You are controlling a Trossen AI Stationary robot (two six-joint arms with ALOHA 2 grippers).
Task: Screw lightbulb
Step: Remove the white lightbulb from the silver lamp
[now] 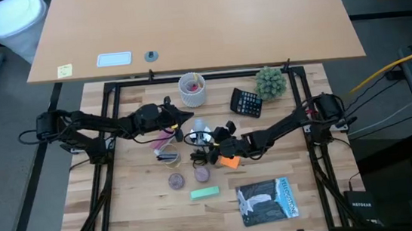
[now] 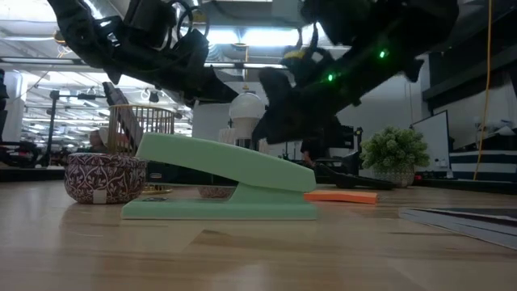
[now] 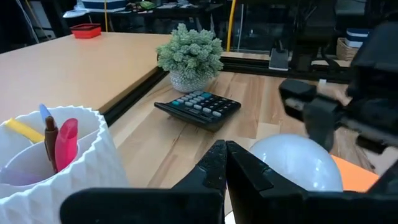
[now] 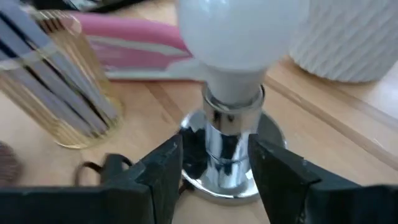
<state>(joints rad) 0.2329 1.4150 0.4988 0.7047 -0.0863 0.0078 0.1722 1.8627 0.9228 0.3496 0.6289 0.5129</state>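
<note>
The small white rounded lightbulb (image 4: 241, 34) with its silvery screw base already stands upright in the round silvery socket (image 4: 224, 171) at the centre of the wooden worktop (image 1: 147, 212); how fully it is threaded cannot be told. The right hand (image 4: 214, 165) brackets the socket stem with its fingers narrowly apart. The left hand (image 3: 225, 165), pressed closed and holding nothing, sits just beside the glossy, unlit bulb's dome.

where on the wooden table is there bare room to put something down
Bare wood lies along the near left edge, left of the green stapler, and on the left side near the left arm's base. The middle is crowded around the lightbulb, both grippers, the white cup and the calculator.
</note>
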